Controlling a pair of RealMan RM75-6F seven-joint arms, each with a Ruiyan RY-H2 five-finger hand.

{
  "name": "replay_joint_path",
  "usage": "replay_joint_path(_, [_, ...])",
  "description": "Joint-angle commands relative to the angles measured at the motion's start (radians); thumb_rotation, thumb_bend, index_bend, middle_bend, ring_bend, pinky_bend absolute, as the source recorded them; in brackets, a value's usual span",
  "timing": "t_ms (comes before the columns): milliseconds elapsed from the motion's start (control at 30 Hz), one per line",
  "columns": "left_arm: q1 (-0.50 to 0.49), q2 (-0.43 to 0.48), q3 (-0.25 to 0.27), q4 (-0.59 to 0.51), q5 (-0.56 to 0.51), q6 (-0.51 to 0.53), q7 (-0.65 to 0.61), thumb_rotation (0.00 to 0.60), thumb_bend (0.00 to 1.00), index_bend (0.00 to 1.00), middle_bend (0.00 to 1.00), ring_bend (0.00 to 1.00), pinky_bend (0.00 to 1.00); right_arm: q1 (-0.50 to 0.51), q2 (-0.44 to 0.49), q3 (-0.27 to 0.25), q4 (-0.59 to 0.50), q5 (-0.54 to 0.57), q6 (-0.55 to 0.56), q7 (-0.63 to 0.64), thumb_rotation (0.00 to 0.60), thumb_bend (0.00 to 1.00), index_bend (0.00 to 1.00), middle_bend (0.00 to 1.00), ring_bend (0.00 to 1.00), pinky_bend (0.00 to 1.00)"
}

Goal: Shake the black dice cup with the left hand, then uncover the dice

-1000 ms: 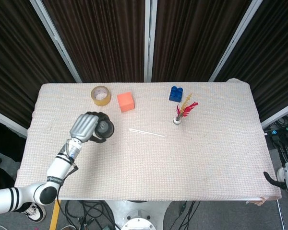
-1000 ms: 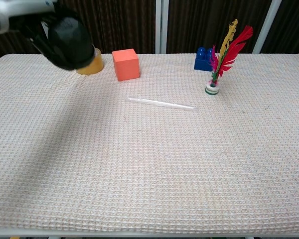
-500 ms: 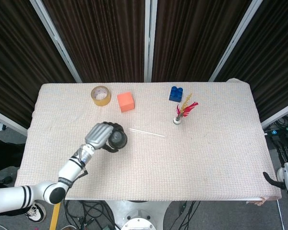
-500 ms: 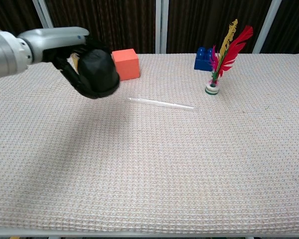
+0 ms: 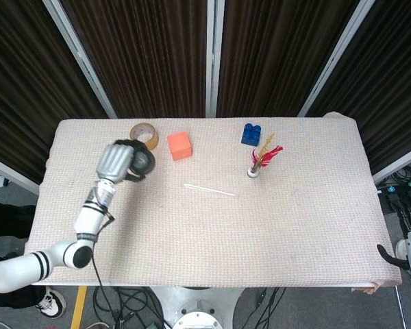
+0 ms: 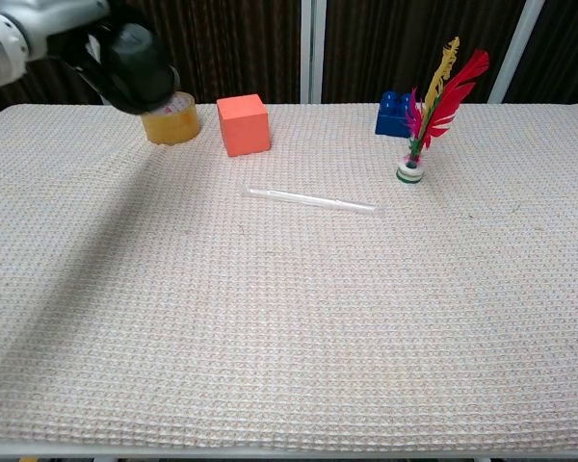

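My left hand [image 5: 118, 162] grips the black dice cup [image 5: 143, 163] and holds it in the air over the far left part of the table. In the chest view the black dice cup [image 6: 138, 69] hangs at the top left, just in front of the tape roll, with my left hand [image 6: 94, 43] wrapped around it from behind. No dice show in either view. My right hand [image 5: 404, 255] sits off the table's near right corner; its fingers are cut off by the frame edge.
A yellow tape roll [image 6: 170, 122], an orange cube [image 6: 244, 124] and a blue brick [image 6: 396, 113] stand along the far side. A feather shuttlecock [image 6: 424, 123] stands at the right. A clear thin rod [image 6: 310, 199] lies mid-table on the woven cloth [image 6: 289, 318].
The left hand swung the cup right and toward me, then back left and away to near the tape roll, higher in the chest view. Everything else stayed put.
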Motion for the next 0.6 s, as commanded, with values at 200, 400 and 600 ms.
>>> replay_joint_path(200, [0.046, 0.007, 0.108, -0.204, 0.070, -0.070, 0.000, 0.600, 0.24, 0.49, 0.51, 0.27, 0.26, 0.006, -0.008, -0.008, -0.002, -0.006, -0.014, -0.015, 0.600, 0.17, 0.00, 0.01, 0.00, 0.00])
replay_joint_path(400, [0.053, -0.051, 0.153, -0.254, 0.263, 0.000, 0.005, 0.600, 0.24, 0.49, 0.51, 0.27, 0.26, 0.002, -0.005, -0.006, -0.003, -0.003, -0.008, -0.012, 0.600, 0.17, 0.00, 0.01, 0.00, 0.00])
replay_joint_path(600, [0.017, -0.003, 0.036, -0.023, -0.033, -0.109, 0.030, 0.600, 0.24, 0.49, 0.51, 0.27, 0.27, 0.004, -0.006, -0.003, 0.006, 0.010, -0.020, -0.004, 0.600, 0.17, 0.00, 0.01, 0.00, 0.00])
